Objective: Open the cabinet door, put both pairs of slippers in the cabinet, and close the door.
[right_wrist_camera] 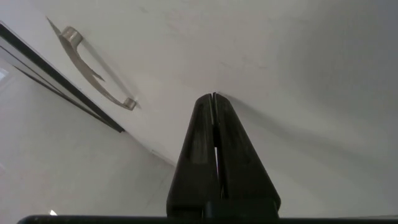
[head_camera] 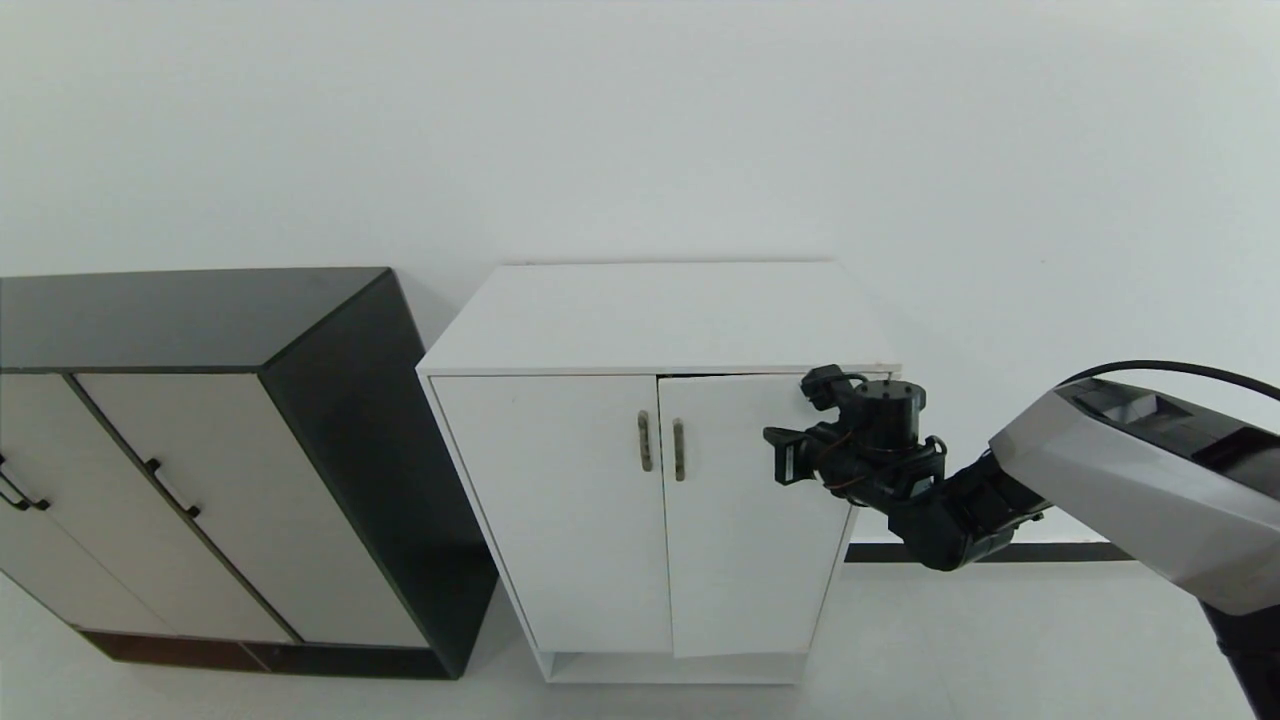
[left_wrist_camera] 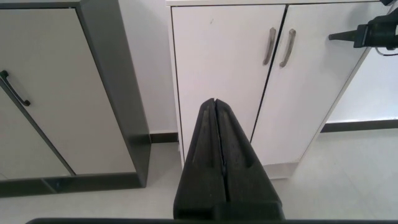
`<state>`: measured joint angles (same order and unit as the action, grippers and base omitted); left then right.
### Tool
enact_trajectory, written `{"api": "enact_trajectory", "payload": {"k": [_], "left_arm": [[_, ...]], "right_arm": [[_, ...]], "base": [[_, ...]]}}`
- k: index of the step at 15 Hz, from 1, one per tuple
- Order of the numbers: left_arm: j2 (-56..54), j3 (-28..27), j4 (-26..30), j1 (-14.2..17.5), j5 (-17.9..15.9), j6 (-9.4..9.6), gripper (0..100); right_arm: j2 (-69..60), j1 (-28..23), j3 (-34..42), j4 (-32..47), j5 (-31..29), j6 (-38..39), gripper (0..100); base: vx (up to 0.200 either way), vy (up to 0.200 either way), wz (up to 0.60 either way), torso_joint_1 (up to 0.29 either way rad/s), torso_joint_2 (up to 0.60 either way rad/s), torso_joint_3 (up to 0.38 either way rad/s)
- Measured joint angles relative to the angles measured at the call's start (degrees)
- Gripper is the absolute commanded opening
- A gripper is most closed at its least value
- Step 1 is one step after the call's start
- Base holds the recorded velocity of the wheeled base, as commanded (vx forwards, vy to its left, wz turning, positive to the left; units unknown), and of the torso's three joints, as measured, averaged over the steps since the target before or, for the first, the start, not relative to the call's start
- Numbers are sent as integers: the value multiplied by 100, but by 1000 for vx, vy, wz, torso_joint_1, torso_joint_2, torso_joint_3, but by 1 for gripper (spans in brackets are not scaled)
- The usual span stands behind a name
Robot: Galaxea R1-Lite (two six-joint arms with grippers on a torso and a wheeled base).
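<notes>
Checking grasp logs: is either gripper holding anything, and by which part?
Nothing is held. The left gripper and right gripper are shut and empty; the right one's tips sit near the right door, off its handle.

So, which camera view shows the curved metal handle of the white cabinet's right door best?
The right wrist view: the curved metal handle is close, with both ends visible. The head and left wrist views show it small.

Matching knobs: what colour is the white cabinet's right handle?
The handle is silvery metal, clearest in the right wrist view.
</notes>
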<state>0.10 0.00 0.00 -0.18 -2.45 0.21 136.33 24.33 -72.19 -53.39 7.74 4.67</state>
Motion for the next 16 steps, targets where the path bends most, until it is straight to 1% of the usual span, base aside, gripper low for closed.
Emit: {"api": "enact_trajectory", "payload": {"k": [16], "left_arm": [[0, 0, 0, 2, 0, -2, 0]], "right_arm": [[201, -135, -335, 121, -11, -10, 0]], "base": [[0, 0, 0, 0, 0, 0]]}}
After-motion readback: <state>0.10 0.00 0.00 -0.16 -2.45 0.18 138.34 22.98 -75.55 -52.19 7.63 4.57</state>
